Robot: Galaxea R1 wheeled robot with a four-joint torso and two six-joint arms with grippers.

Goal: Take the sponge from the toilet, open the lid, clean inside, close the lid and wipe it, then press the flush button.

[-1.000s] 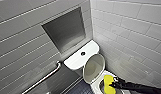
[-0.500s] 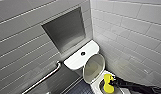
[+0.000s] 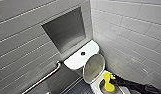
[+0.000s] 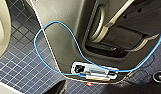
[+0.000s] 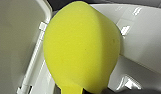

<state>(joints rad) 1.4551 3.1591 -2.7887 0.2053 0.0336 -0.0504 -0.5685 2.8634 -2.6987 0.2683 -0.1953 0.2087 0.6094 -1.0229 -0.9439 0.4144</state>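
**A:** What is your right claw doing?

**B:** My right claw (image 3: pixel 113 78) is hanging over the open bowl of the toilet (image 3: pixel 95 87). It is closed on the sponge (image 3: pixel 108 82), pinching it at one end. In the right wrist view the yellow sponge (image 5: pixel 81 47) is narrowing to a squeezed neck where the claw is gripping it, and the rest is bulging out wide in front.

**A:** So where is the sponge sitting against the toilet?

**B:** It is pointing down from the claw into the bowl, with white porcelain (image 5: pixel 143 40) curving around it. I cannot tell whether it is touching the porcelain or hovering just off it.

**A:** And the lid?

**B:** The lid (image 3: pixel 94 68) is standing raised just beyond the claw and leaning back toward the tank (image 3: pixel 78 60). From the wrist it is showing as a pale flap (image 5: pixel 18 40) just beside the sponge, with its hinge (image 5: pixel 42 26) near the sponge's edge.

**A:** Anything farther off?

**B:** The flush button (image 3: pixel 83 53) is sitting on top of the tank, well past the claw and behind the lid. Above that, a wall niche (image 3: pixel 66 30) is sinking into the grey tiles. A grab bar (image 3: pixel 43 77) is running along the wall, well apart from the claw on the far side of the toilet.

**A:** What is the left wrist camera seeing?

**B:** It is looking down at a dark blue tiled floor (image 4: pixel 18 67), and a blue cable (image 4: pixel 43 32) is looping across my own dark body
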